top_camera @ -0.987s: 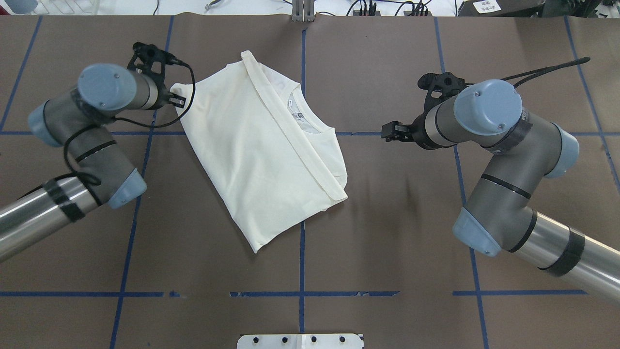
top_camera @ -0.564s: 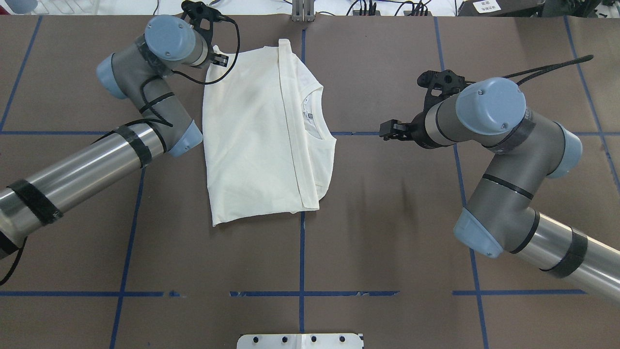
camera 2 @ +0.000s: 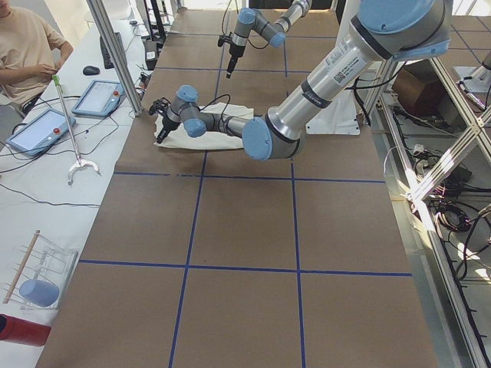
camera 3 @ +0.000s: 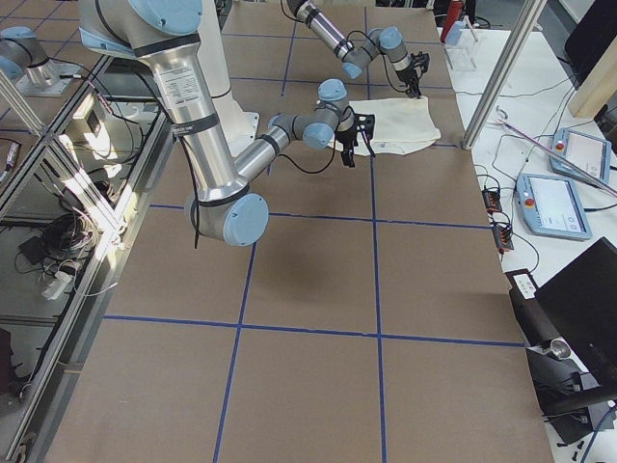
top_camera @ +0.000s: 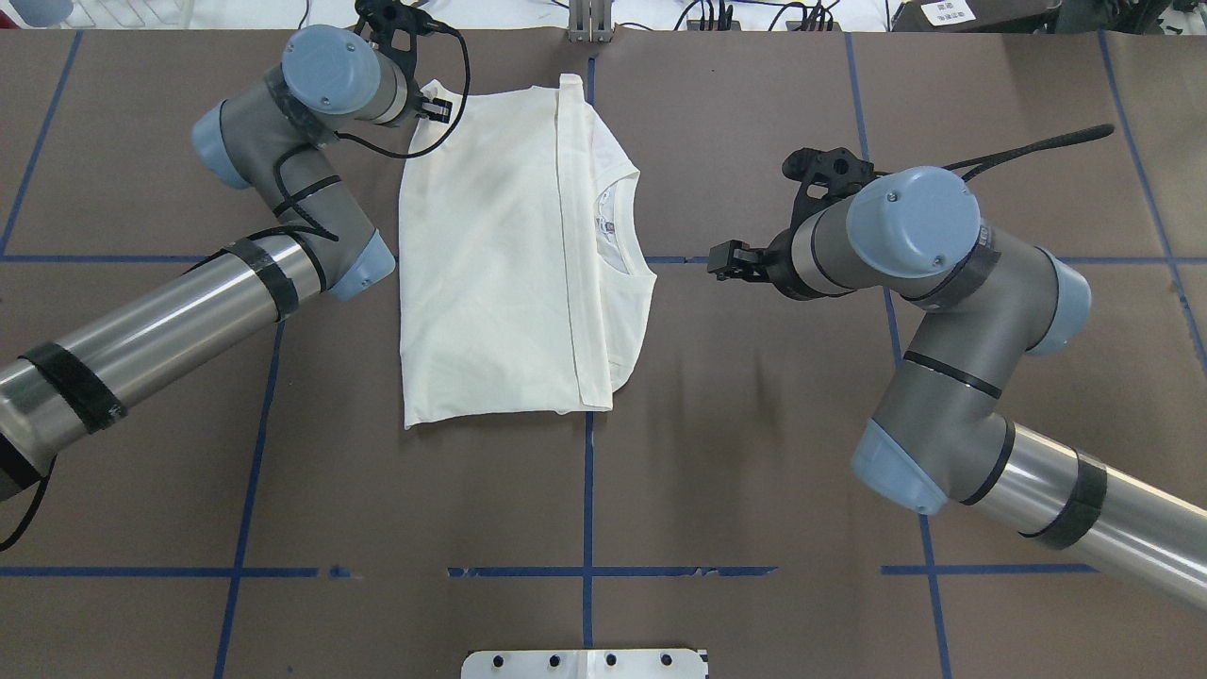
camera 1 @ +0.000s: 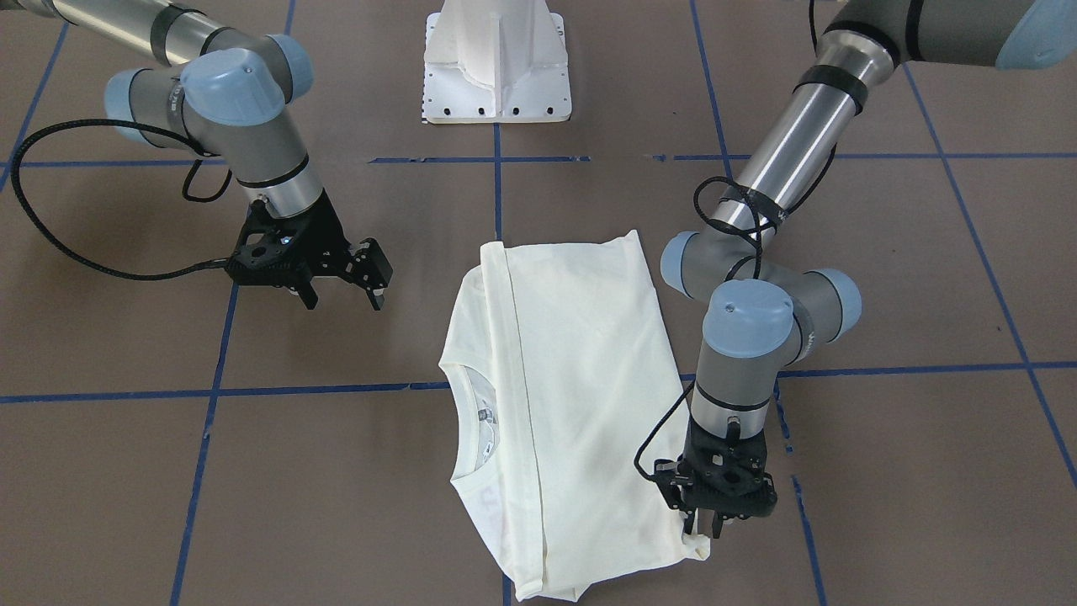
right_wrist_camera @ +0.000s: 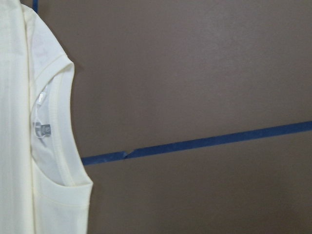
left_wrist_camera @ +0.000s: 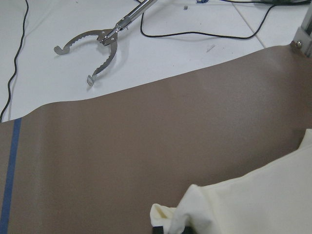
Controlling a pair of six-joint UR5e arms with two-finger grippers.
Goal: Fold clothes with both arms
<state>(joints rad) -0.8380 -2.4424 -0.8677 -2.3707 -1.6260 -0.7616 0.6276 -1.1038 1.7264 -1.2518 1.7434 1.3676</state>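
Observation:
The clothes are one cream shirt [top_camera: 481, 255], lying folded lengthwise on the brown table. Its plain side faces up, and the neckline with its label [top_camera: 613, 226] points toward the right arm. My left gripper [top_camera: 438, 108] is at the shirt's far left corner, opening around a small bunch of that cloth [camera 1: 694, 545]. The left wrist view shows the bunched cloth [left_wrist_camera: 170, 219] at its bottom edge. My right gripper [camera 1: 341, 295] hangs open and empty above the bare table, a short way off the collar side [right_wrist_camera: 58, 126] and not touching the shirt.
The white pedestal base [camera 1: 496, 76] stands at the robot's side of the table. Blue tape lines [top_camera: 586, 490] grid the brown mat. Beyond the far edge lie a metal reach tool [left_wrist_camera: 97, 44], tablets [camera 2: 96, 96] and cables. A seated person [camera 2: 23, 46] is there too.
My left gripper pulled the shirt's corner toward the far edge, swinging the shirt from skewed to square with the tape lines. The right gripper has shifted a little toward the collar.

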